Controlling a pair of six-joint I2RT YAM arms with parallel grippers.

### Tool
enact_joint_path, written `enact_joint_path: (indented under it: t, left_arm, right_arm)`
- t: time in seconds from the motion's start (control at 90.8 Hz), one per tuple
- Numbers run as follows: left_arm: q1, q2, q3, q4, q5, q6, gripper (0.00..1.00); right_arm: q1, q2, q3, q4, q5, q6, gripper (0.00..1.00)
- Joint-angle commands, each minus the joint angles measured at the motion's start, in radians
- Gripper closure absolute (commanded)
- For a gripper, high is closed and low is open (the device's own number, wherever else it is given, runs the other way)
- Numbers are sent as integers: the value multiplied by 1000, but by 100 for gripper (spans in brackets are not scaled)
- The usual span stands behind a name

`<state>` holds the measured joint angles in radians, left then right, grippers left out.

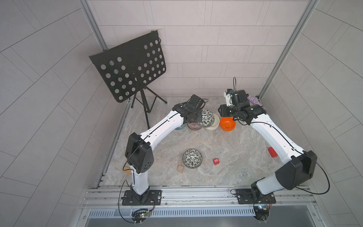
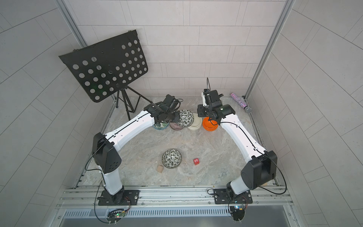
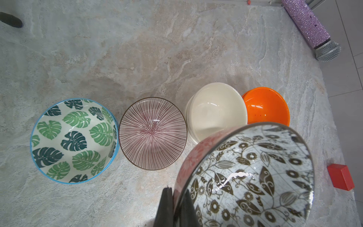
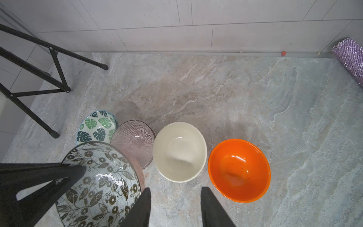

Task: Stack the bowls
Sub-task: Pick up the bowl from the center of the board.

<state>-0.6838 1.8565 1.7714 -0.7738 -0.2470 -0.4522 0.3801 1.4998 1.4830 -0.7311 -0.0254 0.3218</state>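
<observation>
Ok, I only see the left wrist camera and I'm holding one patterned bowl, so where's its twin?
Observer: The twin bowl stands alone near the front of the table, between a wooden block and a red die.
Operator: Is the right hand in my way?
Observer: It hovers open and empty beside the cream bowl and orange bowl.
Operator: And my bowl from above?
Observer: The held bowl hangs tilted over the striped and cream bowls.

Glossy glazed bowls (image 3: 153, 133) on matt, stone-look tabletop (image 3: 137, 49)
</observation>
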Motion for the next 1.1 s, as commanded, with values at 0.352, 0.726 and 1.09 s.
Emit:
enact_joint_path:
  t: [0.352, 0.726, 1.09]
  left_arm:
    - [-12, -18, 18, 21, 11, 1, 100]
    - [-12, -28, -7, 48, 38, 9, 97]
    - [-10, -73, -10, 44, -76, 49, 0]
  right_arm:
    - [73, 71, -37, 74, -15, 27, 58]
    - [73, 117, -14, 44, -32, 23, 95]
    - [5, 93, -48, 2, -62, 3, 100]
